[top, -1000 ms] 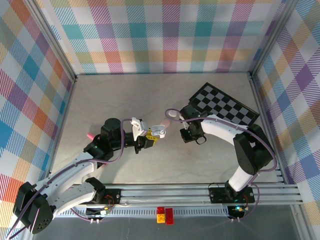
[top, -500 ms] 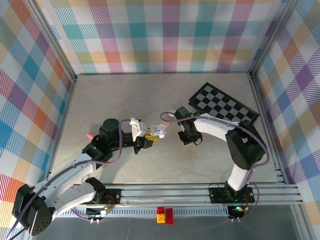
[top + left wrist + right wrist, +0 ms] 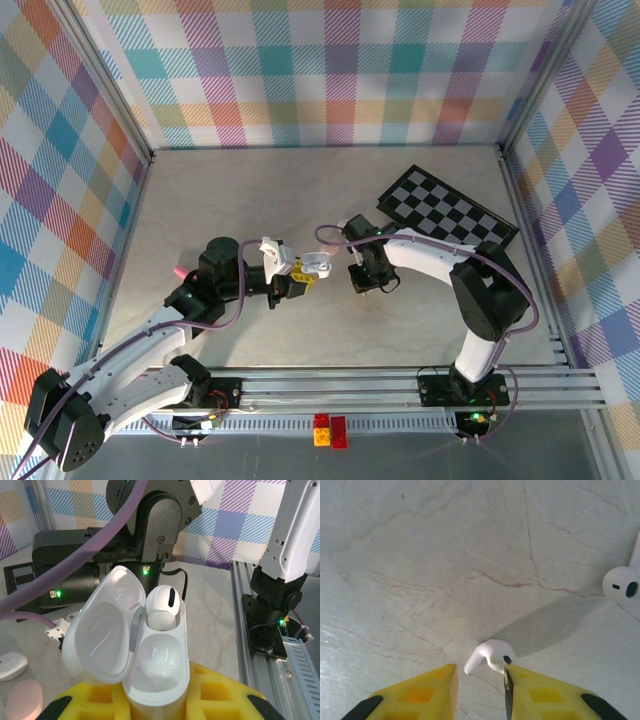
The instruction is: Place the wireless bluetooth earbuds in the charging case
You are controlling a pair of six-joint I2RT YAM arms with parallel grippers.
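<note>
Near the middle of the surface (image 3: 250, 200), the left gripper (image 3: 297, 272) is clamping the base of the white charging case (image 3: 150, 670), whose lid is hanging open to the back. One earbud (image 3: 161, 607) is sitting in the far socket. Just beyond the case, the right arm's dark wrist (image 3: 150, 525) is looming close. The right gripper (image 3: 480, 677) is hovering low, its yellow jaws slightly parted and gripping nothing, while a second earbud (image 3: 490, 655) is lying on the surface at their tips. A third earbud (image 3: 620, 585) is resting off to the right. A checkerboard (image 3: 445, 210) is lying at the back right, and red and yellow bricks (image 3: 330, 430) are sitting by the front rail (image 3: 400, 390).
</note>
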